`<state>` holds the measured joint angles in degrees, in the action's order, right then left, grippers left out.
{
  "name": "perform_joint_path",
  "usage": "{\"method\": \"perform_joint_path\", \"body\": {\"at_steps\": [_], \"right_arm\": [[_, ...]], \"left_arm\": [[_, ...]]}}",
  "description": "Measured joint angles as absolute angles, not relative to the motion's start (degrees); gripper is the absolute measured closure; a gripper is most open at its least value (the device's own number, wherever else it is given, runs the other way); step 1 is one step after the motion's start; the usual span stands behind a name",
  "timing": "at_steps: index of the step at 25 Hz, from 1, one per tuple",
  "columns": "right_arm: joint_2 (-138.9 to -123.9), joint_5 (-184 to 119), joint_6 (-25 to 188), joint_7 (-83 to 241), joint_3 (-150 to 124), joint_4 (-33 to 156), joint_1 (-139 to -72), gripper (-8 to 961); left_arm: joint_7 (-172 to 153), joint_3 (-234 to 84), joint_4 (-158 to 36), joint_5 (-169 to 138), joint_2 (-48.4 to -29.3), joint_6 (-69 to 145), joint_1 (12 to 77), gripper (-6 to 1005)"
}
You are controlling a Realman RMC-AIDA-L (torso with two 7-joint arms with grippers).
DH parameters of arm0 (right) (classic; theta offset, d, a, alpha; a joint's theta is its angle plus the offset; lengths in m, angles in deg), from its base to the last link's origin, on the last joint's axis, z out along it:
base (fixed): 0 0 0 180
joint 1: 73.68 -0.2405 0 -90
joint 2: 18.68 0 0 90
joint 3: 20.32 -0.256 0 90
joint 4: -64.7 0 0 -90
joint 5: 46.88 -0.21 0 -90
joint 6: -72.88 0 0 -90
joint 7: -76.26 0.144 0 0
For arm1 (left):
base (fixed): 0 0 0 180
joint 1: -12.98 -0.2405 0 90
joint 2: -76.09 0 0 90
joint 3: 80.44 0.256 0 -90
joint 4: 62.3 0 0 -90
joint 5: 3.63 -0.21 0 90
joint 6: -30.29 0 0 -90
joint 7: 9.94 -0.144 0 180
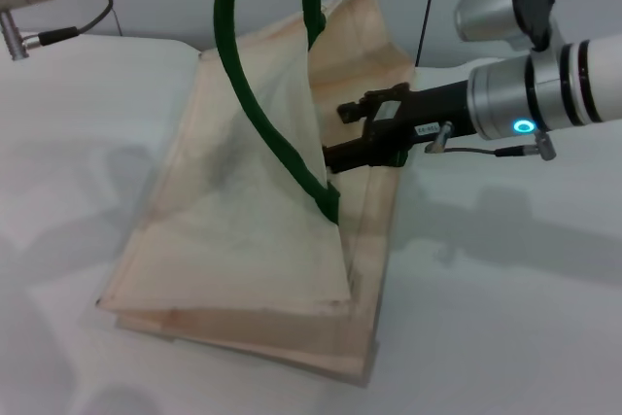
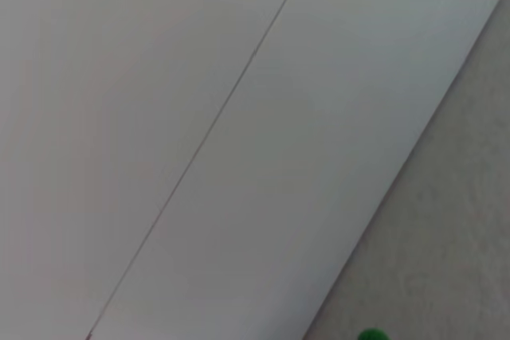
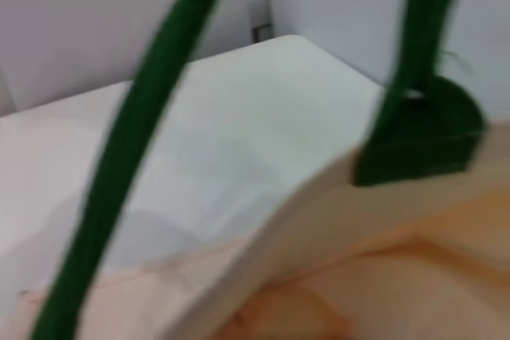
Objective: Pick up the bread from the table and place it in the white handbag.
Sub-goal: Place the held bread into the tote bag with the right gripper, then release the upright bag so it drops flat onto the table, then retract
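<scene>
**Right claw at the bag's mouth, bread inside the bag**

Reaching in from the robot's right with the right claw, black fingers pointing across toward the raised side of the white handbag, tips tucked against the fabric just beside the green handle. Not showing the fingertips clearly, but they are standing wide apart. Lying flat on the bench along its long axis, running away from the robot, while one panel is being pulled up by one handle, which is leaving the top of the head view. Looking from the right wrist straight over the lifted rim into the opening, with a handle patch close by. Showing the bread already inside the bag, at the bottom edge of the right wrist view. Keeping the left arm high at the far left; its claw is not appearing in any view, though presumably holding the handle up.
</scene>
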<state>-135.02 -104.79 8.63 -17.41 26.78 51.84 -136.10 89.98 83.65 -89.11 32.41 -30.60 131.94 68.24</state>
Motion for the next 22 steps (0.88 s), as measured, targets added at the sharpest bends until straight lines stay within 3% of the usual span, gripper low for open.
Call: {"method": "perform_joint_path", "body": {"at_steps": [11,22], "right_arm": [[-134.66,-105.08,14.30,-17.12,18.97,44.86,-124.95,71],[-134.42,-106.53,13.89,-19.26,6.27,40.71,-119.20,72]], "left_arm": [[89.82,83.65,-89.11,32.40,-30.60,131.53,67.42,837],[89.81,83.56,-89.22,32.46,-30.60,130.34,66.57,834]]}}
